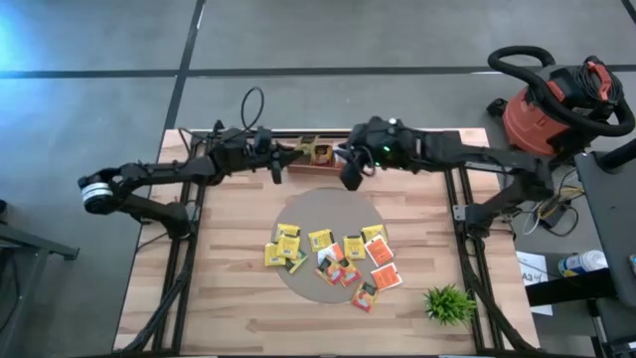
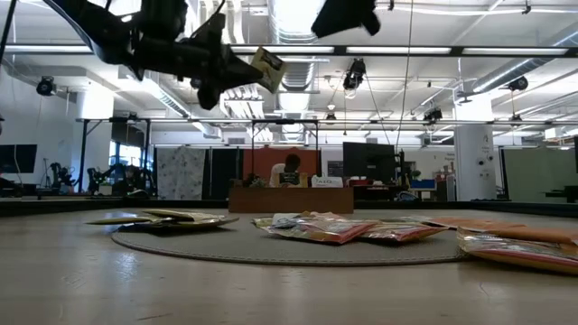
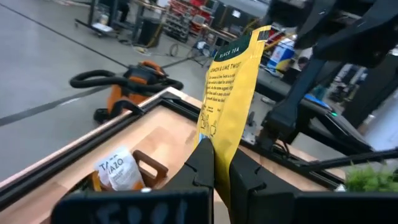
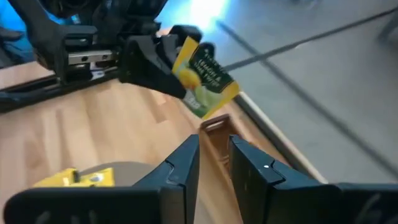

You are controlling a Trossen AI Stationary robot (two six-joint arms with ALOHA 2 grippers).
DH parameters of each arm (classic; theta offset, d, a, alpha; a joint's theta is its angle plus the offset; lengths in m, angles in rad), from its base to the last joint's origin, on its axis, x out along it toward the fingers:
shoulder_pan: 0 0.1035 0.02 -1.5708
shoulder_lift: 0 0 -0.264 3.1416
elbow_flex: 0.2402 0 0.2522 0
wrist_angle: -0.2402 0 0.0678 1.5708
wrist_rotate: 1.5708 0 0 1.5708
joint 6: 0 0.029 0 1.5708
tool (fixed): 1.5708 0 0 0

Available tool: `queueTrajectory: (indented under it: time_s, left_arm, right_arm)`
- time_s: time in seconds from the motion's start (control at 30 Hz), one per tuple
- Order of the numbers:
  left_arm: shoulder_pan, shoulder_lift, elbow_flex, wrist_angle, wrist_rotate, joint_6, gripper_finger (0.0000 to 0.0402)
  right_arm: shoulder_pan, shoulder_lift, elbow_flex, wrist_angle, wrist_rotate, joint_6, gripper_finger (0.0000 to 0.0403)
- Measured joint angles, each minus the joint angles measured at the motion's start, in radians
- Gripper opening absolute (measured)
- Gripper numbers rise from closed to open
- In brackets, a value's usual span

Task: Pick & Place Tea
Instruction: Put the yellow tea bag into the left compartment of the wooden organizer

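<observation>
The left gripper (image 1: 281,156) was positioned above the far edge of the table (image 1: 229,298), just left of the wooden tray (image 1: 320,167), with its fingers (image 3: 202,165) clenched on a yellow tea packet (image 3: 233,93). In the low view the same packet (image 2: 268,69) was held well above the table surface, tilted. The left wrist view showed the packet standing upright between the closed fingers, its printed label facing the camera, and white packets (image 3: 118,171) lying in a tray compartment below. The right gripper (image 1: 350,177) hovered close to the tray's right portion, just beside the left gripper; its fingers (image 4: 186,162) stood slightly apart with nothing between them. In the right wrist view the held packet (image 4: 202,78) appeared ahead of these fingers, above the tray's end. The remaining tea packets (image 1: 333,261), mostly yellow with several orange-red, lay scattered flat on the round grey mat (image 1: 328,214) at the table's centre, well apart from both grippers. A small green plant (image 1: 449,303) stood near the table's front right corner. A red vacuum cleaner (image 1: 552,104) stood on the floor beyond the right edge.
</observation>
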State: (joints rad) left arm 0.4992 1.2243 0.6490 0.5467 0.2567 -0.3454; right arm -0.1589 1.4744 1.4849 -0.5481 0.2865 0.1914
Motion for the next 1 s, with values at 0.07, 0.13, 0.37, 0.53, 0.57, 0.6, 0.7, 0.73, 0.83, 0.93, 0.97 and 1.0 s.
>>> queueTrajectory:
  time_s: [0.07, 0.13, 0.37, 0.53, 0.57, 0.6, 0.7, 0.73, 0.83, 0.93, 0.97, 1.0]
  left_arm:
    - [0.032, 0.000, -0.002, -0.003, 0.040, 0.000, 0.0012]
    - [0.059, 0.000, -0.004, -0.003, 0.072, 0.004, 0.0012]
    - [0.134, 0.000, -0.018, -0.006, 0.159, 0.032, 0.0012]
    - [0.174, 0.000, -0.018, -0.003, 0.229, 0.061, 0.0012]
    - [0.181, 0.000, -0.018, -0.003, 0.238, 0.066, 0.0012]
    - [0.188, 0.000, -0.018, -0.002, 0.251, 0.070, 0.0012]
    - [0.200, 0.000, -0.018, -0.003, 0.279, 0.076, 0.0012]
    - [0.201, 0.000, -0.019, -0.005, 0.283, 0.086, 0.0012]
    - [0.202, 0.000, -0.037, -0.006, 0.284, 0.118, 0.0012]
    - [0.203, 0.000, -0.068, 0.003, 0.282, 0.119, 0.0012]
    - [0.203, 0.001, -0.080, 0.009, 0.277, 0.115, 0.0012]
    - [0.203, 0.001, -0.092, 0.020, 0.274, 0.112, 0.0012]
  right_arm:
    - [-0.036, 0.038, 0.026, 0.000, -0.065, 0.031, 0.0084]
    - [-0.070, 0.075, 0.060, 0.000, -0.102, 0.042, 0.0082]
    - [-0.146, 0.169, 0.199, -0.047, -0.112, 0.011, 0.0069]
    - [-0.166, 0.245, 0.292, -0.098, -0.112, 0.010, 0.0064]
    - [-0.167, 0.258, 0.308, -0.109, -0.112, 0.009, 0.0064]
    - [-0.167, 0.273, 0.324, -0.120, -0.112, 0.003, 0.0064]
    - [-0.167, 0.320, 0.382, -0.177, -0.133, -0.032, 0.0065]
    - [-0.167, 0.337, 0.407, -0.204, -0.146, -0.056, 0.0066]
    - [-0.168, 0.384, 0.489, -0.288, -0.158, -0.160, 0.0073]
    - [-0.175, 0.416, 0.568, -0.358, -0.158, -0.286, 0.0081]
    - [-0.177, 0.424, 0.592, -0.376, -0.157, -0.322, 0.0084]
    - [-0.179, 0.434, 0.615, -0.392, -0.157, -0.358, 0.0088]
